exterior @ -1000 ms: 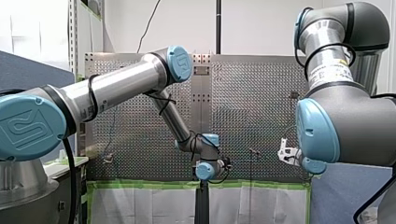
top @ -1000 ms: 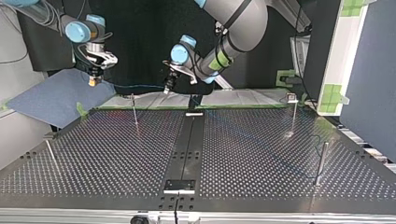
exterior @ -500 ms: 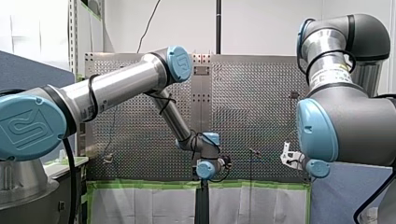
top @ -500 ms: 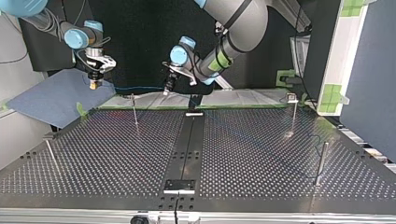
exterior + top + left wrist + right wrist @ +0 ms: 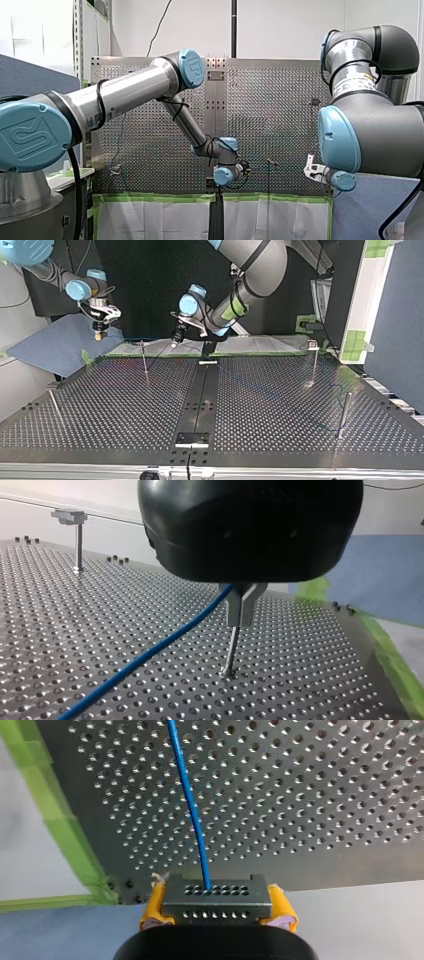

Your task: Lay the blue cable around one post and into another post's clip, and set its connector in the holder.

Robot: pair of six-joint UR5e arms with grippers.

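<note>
Obs: blue cable (image 5: 192,815) runs straight from its connector (image 5: 217,897), clamped in our right gripper's (image 5: 100,334) yellow pads (image 5: 152,909). It crosses the top view's upper left to our left gripper (image 5: 242,612), metal fingers (image 5: 235,607) closed on it, a post (image 5: 231,650) just ahead.

Risk: we judge that over-tension could drag the cable through those fingers, while slack could let it miss the post.

My left arm (image 5: 130,92) reaches across the table (image 5: 280,110) to its middle. My right gripper (image 5: 310,167) holds the cable's connector.
</note>
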